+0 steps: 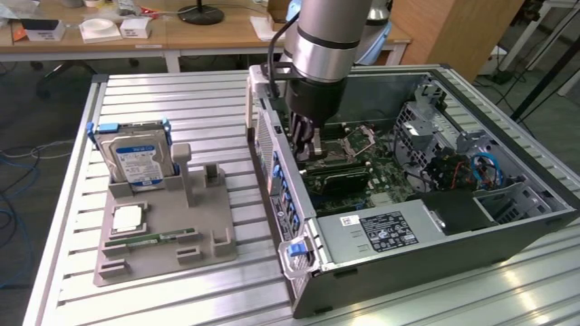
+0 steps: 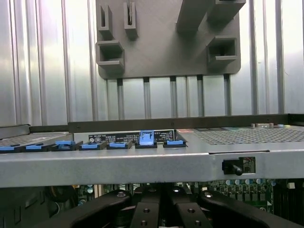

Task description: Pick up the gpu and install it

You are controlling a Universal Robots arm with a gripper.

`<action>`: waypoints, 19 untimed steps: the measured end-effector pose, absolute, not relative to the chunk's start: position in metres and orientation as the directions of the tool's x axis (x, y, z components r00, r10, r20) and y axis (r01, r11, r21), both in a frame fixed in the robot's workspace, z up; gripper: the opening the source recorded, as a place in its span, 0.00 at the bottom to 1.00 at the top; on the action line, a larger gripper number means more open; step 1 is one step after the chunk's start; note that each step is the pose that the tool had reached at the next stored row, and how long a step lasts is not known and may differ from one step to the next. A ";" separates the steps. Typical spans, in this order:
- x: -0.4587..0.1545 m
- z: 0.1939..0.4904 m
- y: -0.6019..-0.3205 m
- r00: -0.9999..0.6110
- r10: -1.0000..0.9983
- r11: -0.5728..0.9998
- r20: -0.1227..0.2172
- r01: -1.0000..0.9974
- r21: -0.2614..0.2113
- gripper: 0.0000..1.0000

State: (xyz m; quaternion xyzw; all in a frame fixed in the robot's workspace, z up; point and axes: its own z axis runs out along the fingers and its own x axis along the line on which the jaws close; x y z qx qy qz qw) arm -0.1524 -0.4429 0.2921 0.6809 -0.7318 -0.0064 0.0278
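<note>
Exterior view: gripper point(image 1: 306, 146) down inside the open computer case point(image 1: 435, 272), gpu point(image 1: 346, 179) just beneath it.

The black-faced gpu lies low over the motherboard point(image 1: 385, 185); whether it is fully seated, I cannot tell, but the gripper point(image 2: 166, 211) is not clamped on it. Judged risks: a card slightly off its slot would jam or flex under downward pressure, its end bracket could catch on the case's rear wall by the blue retention clips point(image 2: 147, 137), and the arm passes near the case rim. The case also holds a labelled power supply point(image 1: 381, 231) and blue cables point(image 1: 485, 170). Beside it, the grey fixture point(image 1: 204, 231) carries an upright hard drive point(image 1: 136, 159), a processor chip point(image 1: 127, 217) lying flat and a memory stick point(image 1: 154, 239) standing on its edge.
</note>
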 end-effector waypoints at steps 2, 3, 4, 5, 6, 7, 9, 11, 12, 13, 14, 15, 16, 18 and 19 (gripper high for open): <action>-0.153 0.292 -0.443 -0.071 -0.997 0.073 0.032 -0.996 0.047 0.11; -0.153 0.292 -0.443 -0.071 -0.997 0.073 0.032 -0.996 0.047 0.11; -0.153 0.295 -0.443 -0.071 -0.997 0.073 0.032 -0.996 0.047 0.11; -0.153 0.297 -0.443 -0.071 -0.997 0.073 0.032 -0.996 0.048 0.11; -0.153 0.298 -0.443 -0.071 -0.997 0.073 0.032 -0.996 0.048 0.11; -0.153 0.299 -0.443 -0.071 -0.997 0.073 0.032 -0.996 0.048 0.11; -0.154 0.299 -0.444 -0.071 -0.997 0.073 0.032 -0.996 0.047 0.11; -0.156 0.299 -0.444 -0.072 -0.997 0.073 0.032 -0.996 0.048 0.11; -0.157 0.299 -0.445 -0.071 -0.997 0.073 0.032 -0.996 0.047 0.11; -0.158 0.299 -0.445 -0.071 -0.997 0.072 0.032 -0.996 0.047 0.11; -0.158 0.299 -0.446 -0.071 -0.997 0.072 0.032 -0.996 0.047 0.11; -0.158 0.299 -0.446 -0.071 -0.997 0.072 0.032 -0.996 0.047 0.11; -0.158 0.299 -0.446 -0.071 -0.997 0.073 0.032 -0.996 0.048 0.11; -0.158 0.299 -0.446 -0.071 -0.997 0.073 0.032 -0.996 0.048 0.11; -0.158 0.299 -0.446 -0.071 -0.997 0.073 0.032 -0.996 0.047 0.11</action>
